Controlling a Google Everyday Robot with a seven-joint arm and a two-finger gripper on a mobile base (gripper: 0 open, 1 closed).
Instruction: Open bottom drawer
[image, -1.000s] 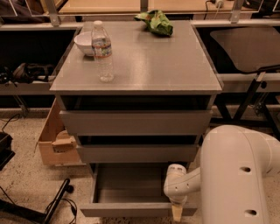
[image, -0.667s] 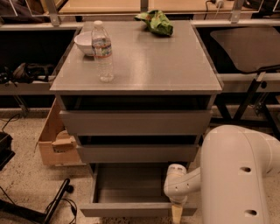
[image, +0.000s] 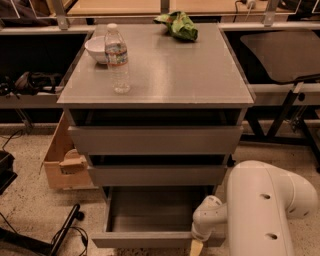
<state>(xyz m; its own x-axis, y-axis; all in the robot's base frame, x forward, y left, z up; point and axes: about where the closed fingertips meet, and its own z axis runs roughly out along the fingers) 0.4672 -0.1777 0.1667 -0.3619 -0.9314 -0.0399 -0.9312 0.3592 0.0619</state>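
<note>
— Where does the bottom drawer (image: 150, 214) stand?

— Pulled well out from under the other two. Its shallow grey tray lies bare to view, and its slim front runs along the lower edge of the view, nearest the camera.

— And the fronts above it?

— The middle front (image: 157, 175) sits just above the drawn-out tray and the tall top front (image: 155, 140) above that, each with a dark gap over it. Neither comes nearly as far forward as the lowest one.

— Where is the gripper (image: 196, 247)?

— At the right end of the bottom drawer's front, right at the lower edge of the view. Only a tan tip shows below a white wrist, so I cannot tell whether it touches the front, but it stands fully open. The bulky white arm (image: 260, 210) fills the lower right corner beside the cabinet.

— What is on the desk (image: 200, 75)?

— A clear water bottle (image: 117, 59) upright near the left edge, a white bowl (image: 96, 49) just behind it, and a crumpled green bag (image: 179, 25) at the far edge, well apart from both.

— Anything on the floor?

— A cardboard box (image: 62, 160) close by the cabinet's left side
</note>
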